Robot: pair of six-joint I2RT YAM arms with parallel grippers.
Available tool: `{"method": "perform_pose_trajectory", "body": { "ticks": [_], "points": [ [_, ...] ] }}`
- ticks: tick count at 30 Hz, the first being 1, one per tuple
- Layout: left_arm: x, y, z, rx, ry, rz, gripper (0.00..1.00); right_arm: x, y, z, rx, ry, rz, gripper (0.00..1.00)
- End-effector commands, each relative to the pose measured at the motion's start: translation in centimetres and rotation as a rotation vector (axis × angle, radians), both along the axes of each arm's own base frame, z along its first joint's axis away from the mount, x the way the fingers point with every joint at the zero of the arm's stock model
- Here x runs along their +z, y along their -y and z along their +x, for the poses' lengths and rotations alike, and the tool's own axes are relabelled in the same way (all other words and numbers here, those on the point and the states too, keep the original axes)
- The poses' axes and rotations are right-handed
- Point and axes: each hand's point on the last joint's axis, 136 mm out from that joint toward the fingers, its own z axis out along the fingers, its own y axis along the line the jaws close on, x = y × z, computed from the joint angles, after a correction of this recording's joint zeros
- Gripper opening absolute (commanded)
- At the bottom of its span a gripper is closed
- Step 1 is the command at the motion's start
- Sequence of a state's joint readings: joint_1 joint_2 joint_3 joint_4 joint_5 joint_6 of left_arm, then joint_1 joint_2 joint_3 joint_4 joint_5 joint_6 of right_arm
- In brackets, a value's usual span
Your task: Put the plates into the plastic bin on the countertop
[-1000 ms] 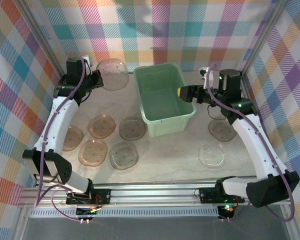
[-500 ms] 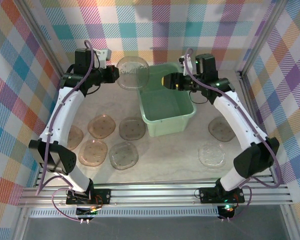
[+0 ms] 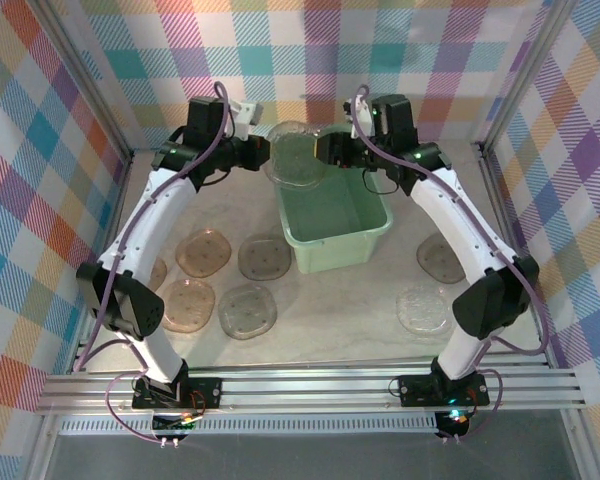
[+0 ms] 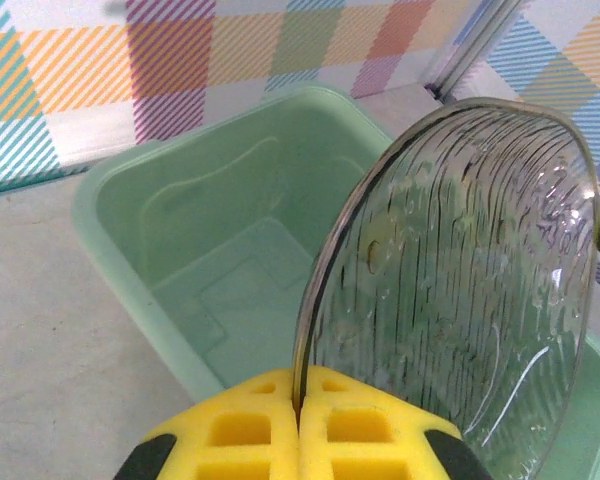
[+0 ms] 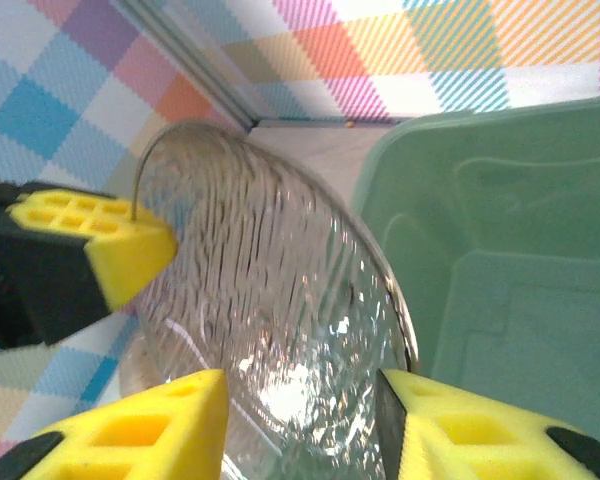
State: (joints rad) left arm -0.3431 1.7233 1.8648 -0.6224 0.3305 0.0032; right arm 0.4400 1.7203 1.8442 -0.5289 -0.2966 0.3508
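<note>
My left gripper [image 3: 267, 156] [image 4: 302, 408] is shut on the rim of a clear ribbed plate [image 3: 294, 154] [image 4: 460, 270] [image 5: 270, 290]. It holds the plate on edge over the far left corner of the mint-green plastic bin [image 3: 335, 205] [image 4: 180, 230] [image 5: 510, 250]. My right gripper [image 3: 325, 150] [image 5: 300, 420] is open and straddles the plate's opposite edge, with its yellow fingers [image 5: 160, 425] either side of the plate. Several brownish and clear plates [image 3: 203, 253] lie flat on the countertop [image 3: 350, 310] left of the bin. Two more plates [image 3: 424, 307] lie on its right.
Plaid walls [image 3: 40, 150] close in the back and both sides. Both arms arch high over the countertop and meet above the bin's far end. An aluminium rail [image 3: 310, 385] runs along the near edge.
The left arm carried the clear plate rightward to above the bin's far corner. The right gripper swung left to the plate's other edge and its jaws narrowed around it.
</note>
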Motion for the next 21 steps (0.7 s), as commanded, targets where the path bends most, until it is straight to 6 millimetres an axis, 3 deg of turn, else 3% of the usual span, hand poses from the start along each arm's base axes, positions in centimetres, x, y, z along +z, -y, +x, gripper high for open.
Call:
{"method": "perform_pose_trajectory", "body": {
  "ticks": [1, 15, 21],
  "points": [
    [2.5, 0.9, 0.2, -0.021, 0.104, 0.013, 0.00, -0.2, 1.4, 0.8, -0.084, 0.016, -0.063, 0.43],
    [3.1, 1.1, 0.9, 0.023, 0.142, 0.030, 0.00, 0.4, 3.6, 0.1, -0.163, 0.088, -0.107, 0.47],
    [3.9, 2.0, 0.9, -0.005, 0.167, 0.003, 0.00, -0.6, 3.1, 0.7, -0.158, 0.055, -0.101, 0.38]
  ]
}}
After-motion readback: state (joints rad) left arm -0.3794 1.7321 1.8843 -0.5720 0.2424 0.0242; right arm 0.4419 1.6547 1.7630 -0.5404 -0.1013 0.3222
